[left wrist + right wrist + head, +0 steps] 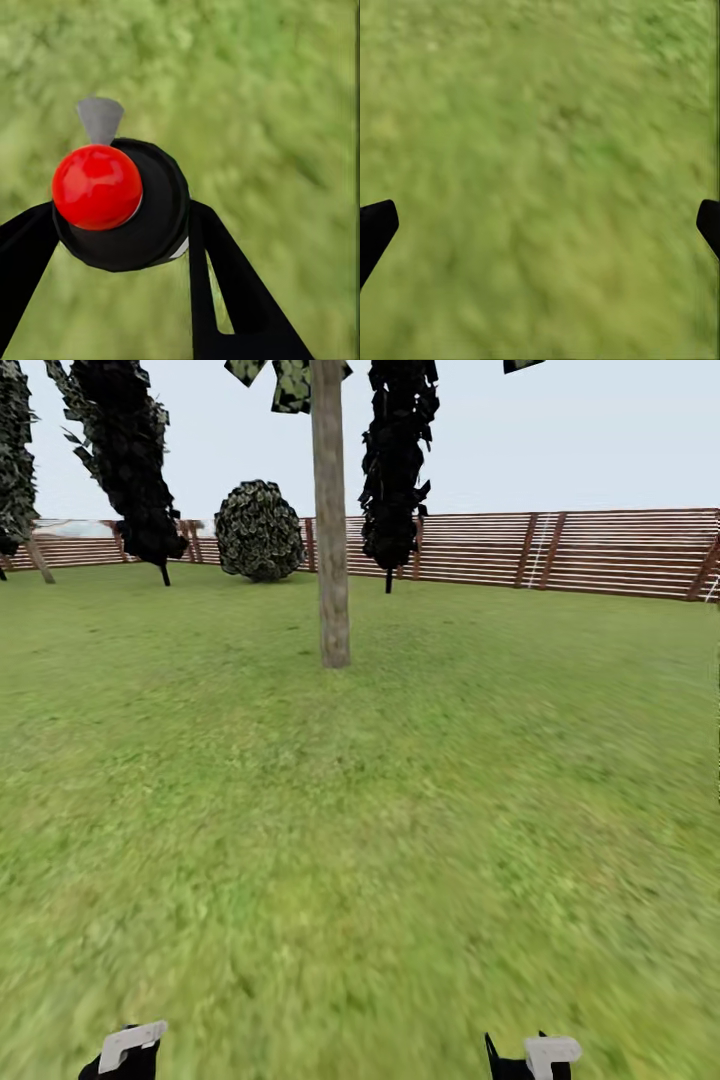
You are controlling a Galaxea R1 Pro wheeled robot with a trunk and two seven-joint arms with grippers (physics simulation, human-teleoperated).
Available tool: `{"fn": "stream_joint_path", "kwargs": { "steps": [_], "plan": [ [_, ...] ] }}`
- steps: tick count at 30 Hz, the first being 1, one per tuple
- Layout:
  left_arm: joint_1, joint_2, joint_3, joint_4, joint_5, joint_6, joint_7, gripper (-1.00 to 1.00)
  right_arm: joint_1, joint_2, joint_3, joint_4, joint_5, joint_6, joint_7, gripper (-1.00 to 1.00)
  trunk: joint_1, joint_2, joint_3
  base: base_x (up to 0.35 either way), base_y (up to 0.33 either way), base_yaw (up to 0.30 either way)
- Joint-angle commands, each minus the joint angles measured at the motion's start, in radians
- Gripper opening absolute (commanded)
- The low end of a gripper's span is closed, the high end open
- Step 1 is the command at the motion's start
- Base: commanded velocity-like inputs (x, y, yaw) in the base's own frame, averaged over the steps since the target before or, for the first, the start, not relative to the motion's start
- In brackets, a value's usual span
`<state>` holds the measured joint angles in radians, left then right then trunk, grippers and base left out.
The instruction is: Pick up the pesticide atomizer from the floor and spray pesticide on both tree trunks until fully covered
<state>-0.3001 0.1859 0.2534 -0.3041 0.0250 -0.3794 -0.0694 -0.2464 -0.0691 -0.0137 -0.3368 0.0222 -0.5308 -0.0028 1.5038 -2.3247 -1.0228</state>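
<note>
My left gripper [120,251] is shut on the pesticide atomizer [154,210], a round black body with a glossy red ball on top and a grey nozzle, held over the grass floor [285,112]. In the head view the left gripper [125,1052] sits at the bottom edge. One tree trunk [330,560], thick, straight and grey-tan, stands ahead on the lawn, well beyond both arms. My right gripper [540,225] is open over bare grass with nothing between its fingers, and it appears low in the head view [532,1055] too.
A brown slatted fence [600,550] rings the back of the garden. A round bush [259,530] and thin dark-leaved trees [395,470] [130,460] stand near it. Open lawn [360,810] lies between me and the trunk.
</note>
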Motion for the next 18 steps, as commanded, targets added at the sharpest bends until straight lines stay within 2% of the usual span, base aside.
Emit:
{"fn": "stream_joint_path", "kwargs": {
  "steps": [1, 18],
  "plan": [
    [-0.001, 0.000, 0.006, 0.001, 0.003, -0.003, -0.007, -1.00, -0.001, 0.000, -0.001, 0.001, 0.002, -0.003, 0.000, 1.00, 0.000, 0.000, -0.001, 0.320, -0.019, -0.076],
    [-0.001, 0.003, 0.006, 0.002, 0.003, -0.001, -0.005, -1.00, -0.001, 0.000, 0.000, 0.001, 0.004, -0.003, 0.000, 1.00, 0.000, 0.000, -0.001, 0.334, -0.002, -0.008]
  ]
}}
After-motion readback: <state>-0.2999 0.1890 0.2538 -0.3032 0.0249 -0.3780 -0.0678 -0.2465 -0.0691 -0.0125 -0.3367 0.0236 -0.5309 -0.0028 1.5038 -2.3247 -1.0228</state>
